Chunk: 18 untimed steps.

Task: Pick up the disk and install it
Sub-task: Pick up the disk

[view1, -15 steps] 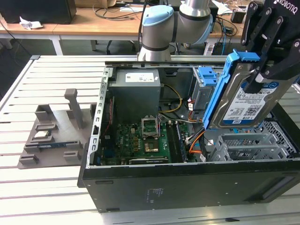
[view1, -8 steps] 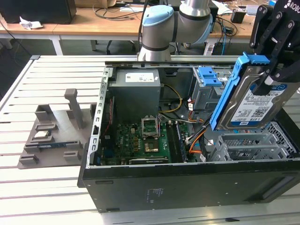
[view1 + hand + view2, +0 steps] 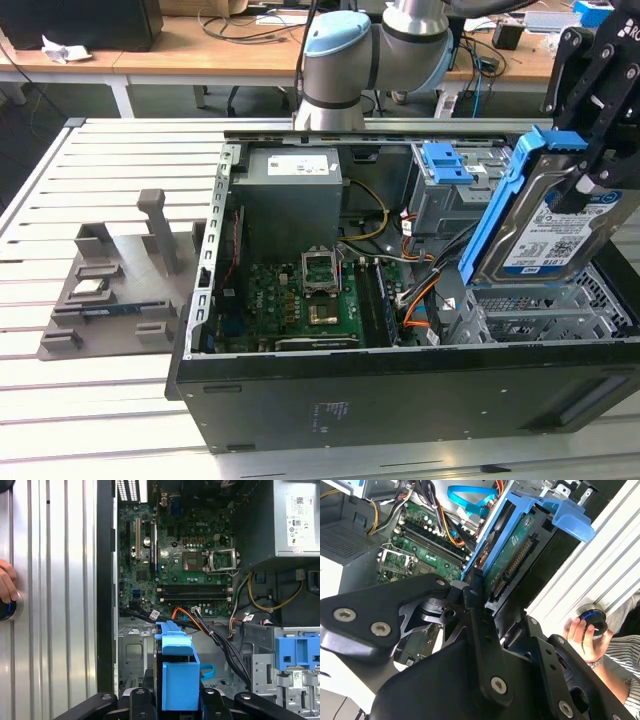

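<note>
Gripping the disk point(image 3: 545, 245) w/ the gripper point(image 3: 588, 180): both fingers closed tight on its two flat faces. Held on edge & tilted over the PC case point(image 3: 400, 400), at the case's end on the exterior view's right, white-and-blue label facing that view's camera. W/ blue bracket point(image 3: 500, 200) round the disk's edges, top corner well above the case rim. Straight below, inside the case: silver drive cage point(image 3: 540, 315). Lower disk edge right by the cage top; touching or not, can't tell.

Elsewhere inside the case: green motherboard point(image 3: 290, 300) w/ open CPU socket point(image 3: 322, 270), mid-case; grey PSU point(image 3: 290, 185) at the case's far side; blue latch point(image 3: 450, 162) on a grey metal bay betw. PSU and disk; orange & black cables point(image 3: 415, 300) betw. board and cage.

Second wrist view: disk point(image 3: 512, 550) from its circuit-board side, connector row showing, pinched in gripper point(image 3: 481, 592), motherboard point(image 3: 420, 535) deeper in the case beyond. Outside the case, on the slatted table point(image 3: 600, 570): a person's hand point(image 3: 582, 632) on a small round black-and-blue item point(image 3: 593, 619).

First wrist view: disk point(image 3: 175, 650) edge-on above the case's drive-bay end, gripper point(image 3: 177, 705) fingers on either side.

Outside the case, past its wall on the exterior view's left: grey parts fixture point(image 3: 110, 280) on the table, well apart from the disk.
</note>
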{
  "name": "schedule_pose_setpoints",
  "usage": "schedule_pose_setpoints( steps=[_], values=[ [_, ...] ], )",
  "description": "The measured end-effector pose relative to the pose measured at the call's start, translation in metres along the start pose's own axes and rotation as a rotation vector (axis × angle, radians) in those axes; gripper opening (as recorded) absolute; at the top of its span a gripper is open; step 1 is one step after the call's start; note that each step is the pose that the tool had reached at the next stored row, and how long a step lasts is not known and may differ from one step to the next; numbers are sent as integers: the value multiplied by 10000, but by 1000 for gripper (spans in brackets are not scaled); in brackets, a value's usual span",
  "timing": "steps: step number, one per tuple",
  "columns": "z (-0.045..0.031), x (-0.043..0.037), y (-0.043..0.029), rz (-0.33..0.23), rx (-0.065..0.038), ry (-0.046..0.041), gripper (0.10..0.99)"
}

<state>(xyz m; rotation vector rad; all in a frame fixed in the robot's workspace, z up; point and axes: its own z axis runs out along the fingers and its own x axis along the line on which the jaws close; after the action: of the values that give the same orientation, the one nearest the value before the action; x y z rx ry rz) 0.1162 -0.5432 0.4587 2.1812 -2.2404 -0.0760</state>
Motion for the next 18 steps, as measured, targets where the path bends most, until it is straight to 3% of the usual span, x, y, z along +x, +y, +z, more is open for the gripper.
schedule_pose_setpoints(
  steps=[10, 18],
  values=[
    [73, 47, -160, 2, 1, 44, 365],
    [73, 47, -164, 3, 1, 43, 365]
  ],
)
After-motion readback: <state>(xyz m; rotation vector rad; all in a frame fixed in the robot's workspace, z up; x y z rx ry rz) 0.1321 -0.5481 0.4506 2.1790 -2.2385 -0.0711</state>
